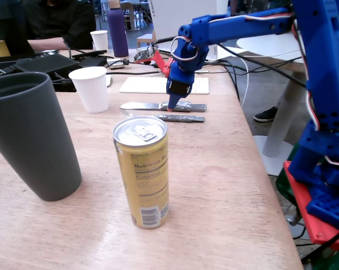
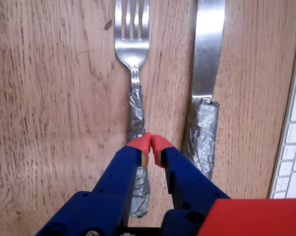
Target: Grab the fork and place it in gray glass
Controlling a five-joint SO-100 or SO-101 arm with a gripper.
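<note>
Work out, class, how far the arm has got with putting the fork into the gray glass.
Done: the arm has reached the cutlery. In hand: the gripper, fingertips together, hangs over the fork, gripping nothing, while the knife lies beside it. Left: opening, gripping, lifting and carrying the fork to the gray glass, where it isn't yet.

— Where did the fork [image 1: 177, 117] lie?

— In the fixed view, flat on the table [image 1: 231, 185], just nearer than the knife [image 1: 158, 106] and parallel to it. The gripper [image 1: 172, 105] hung over the pair, its tips possibly above the strip between them.

— And nearer the camera?

— The can [image 1: 142, 170] stood in the middle, the gray glass [image 1: 30, 140] to its left. A paper cup [image 1: 90, 88] stood farther back on the left, the keyboard [image 1: 152, 85] beyond the knife.

— From the wrist view?

— Fork [image 2: 133, 44] left, knife [image 2: 206, 64] right, keyboard [image 2: 295, 137] at the right edge.
</note>
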